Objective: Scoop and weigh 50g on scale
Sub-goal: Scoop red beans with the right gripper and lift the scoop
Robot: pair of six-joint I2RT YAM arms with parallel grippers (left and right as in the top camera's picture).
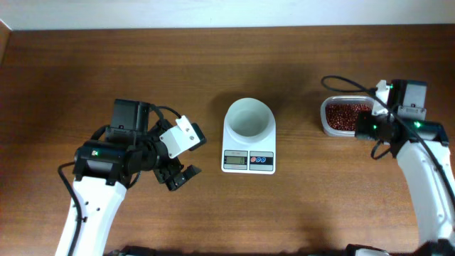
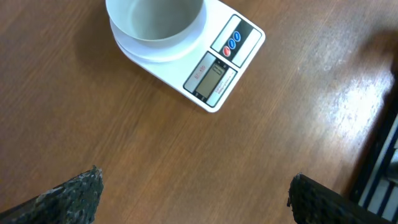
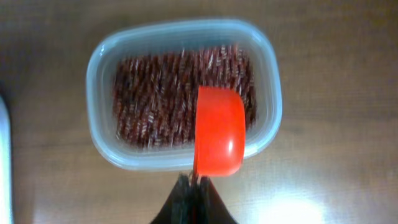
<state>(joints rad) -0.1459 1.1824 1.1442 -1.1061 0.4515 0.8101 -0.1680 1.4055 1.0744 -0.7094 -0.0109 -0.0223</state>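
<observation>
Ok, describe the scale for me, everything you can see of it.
The scale is a small white rectangular plastic-looking unit, lying flat on the wooden table, about mid-table. Its front strip carries a grey display and round blue and red buttons. A white round bowl sits on its platform, upright and empty. Nothing else touches it.

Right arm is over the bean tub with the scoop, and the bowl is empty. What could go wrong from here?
1. The right claw grips the scoop by its handle end alone; digging into the beans may twist it or push the tub, which nothing steadies.
2. The bowl on the scale sits across bare table from the tub, so a heaped scoop may shed beans on the way.
</observation>
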